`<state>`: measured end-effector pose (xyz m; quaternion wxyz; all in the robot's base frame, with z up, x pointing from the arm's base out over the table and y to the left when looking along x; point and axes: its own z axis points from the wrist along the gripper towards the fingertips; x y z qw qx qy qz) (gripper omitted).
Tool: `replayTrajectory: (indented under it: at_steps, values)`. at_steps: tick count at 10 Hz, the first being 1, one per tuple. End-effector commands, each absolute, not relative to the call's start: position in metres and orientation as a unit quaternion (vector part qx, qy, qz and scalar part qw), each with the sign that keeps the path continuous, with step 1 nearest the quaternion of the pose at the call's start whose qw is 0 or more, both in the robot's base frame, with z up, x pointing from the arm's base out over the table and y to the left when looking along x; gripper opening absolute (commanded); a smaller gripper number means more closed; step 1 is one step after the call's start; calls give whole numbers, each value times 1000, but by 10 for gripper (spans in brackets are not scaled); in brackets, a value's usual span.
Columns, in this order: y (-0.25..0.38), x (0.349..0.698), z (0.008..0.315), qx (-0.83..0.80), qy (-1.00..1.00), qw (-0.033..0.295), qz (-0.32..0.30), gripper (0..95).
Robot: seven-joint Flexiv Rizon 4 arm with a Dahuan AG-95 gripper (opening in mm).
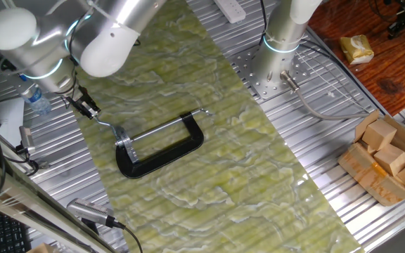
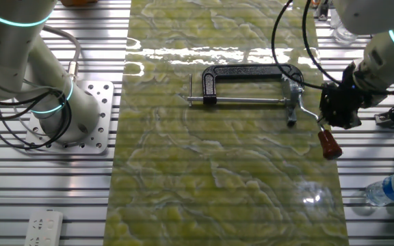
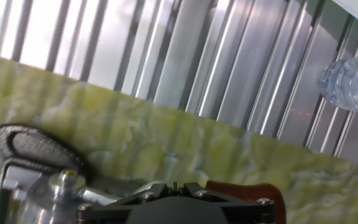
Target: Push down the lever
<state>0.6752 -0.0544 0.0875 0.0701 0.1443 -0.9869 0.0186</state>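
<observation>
Lever was at the clamp's handle end on the table, knob hanging low off the mat edge. Claw sat right on it, grip honestly impossible to tell. Push looked mostly underway, maybe nearly finished.

White-and-silver arm with black hand

The arm has rounded white shells, glowing cyan joint rings, black cables trailing alongside; the gripper is matte black, angular, screw-studded.
</observation>
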Motion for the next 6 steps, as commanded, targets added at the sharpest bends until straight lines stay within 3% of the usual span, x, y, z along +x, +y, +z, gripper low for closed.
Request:
replayTrajectory:
  at_steps: [1,6]
  values:
    - [-57,675,79,141,-988,63,19,0]
    - [-60,678,64,129,-990,57,9,0]
